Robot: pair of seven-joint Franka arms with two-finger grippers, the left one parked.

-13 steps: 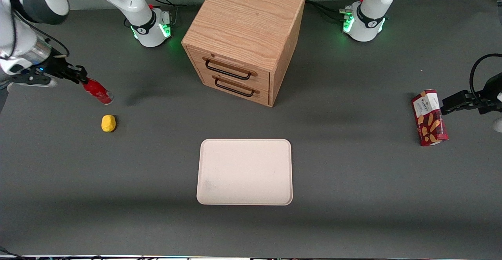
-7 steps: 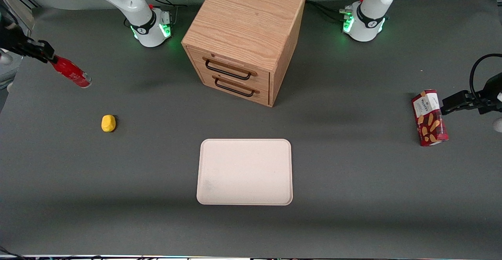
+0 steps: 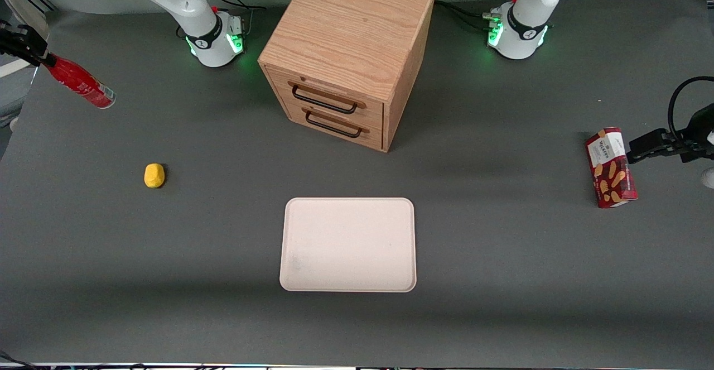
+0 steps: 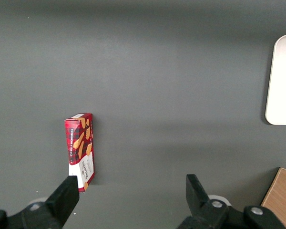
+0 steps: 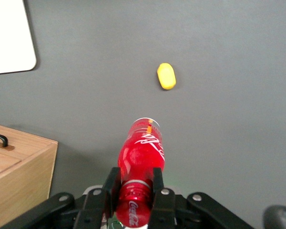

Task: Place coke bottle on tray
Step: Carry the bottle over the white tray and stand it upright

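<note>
Since a second ago my gripper (image 3: 40, 57) has gone almost straight up, taking the bottle (image 3: 78, 86) with it; the bottle was just above the lemon-like yellow lump (image 3: 154, 175) then, now it's well apart from it and nearer the front camera. Tray, cabinet, box, lump: same spots.

Now: my gripper sits at the edge of the front view, above the table (image 3: 502, 280), fingers (image 5: 157, 183) pinching the bottle (image 5: 139, 171) at its neck end. Bottle is off the table, tilted, silvery base pointing down and toward the table's middle. White lettering shows on the red body in the wrist view. In that view the yellow lump (image 5: 166, 76) lies on the table below the bottle's base, not touching it.

Tray (image 3: 348, 244) is flat on the table, nearer the front camera than the cabinet (image 3: 348, 52), nothing on it. Bottle is well apart from the tray, not on it. A corner of the tray (image 5: 9, 38) shows in the wrist view, and a corner of the cabinet (image 5: 19, 176) too.

Cabinet has two drawers with dark handles, both closed. Red box (image 3: 610, 167) lies toward the parked arm's end; also seen in the left wrist view (image 4: 80, 150), with a tray edge (image 4: 282, 81).
</note>
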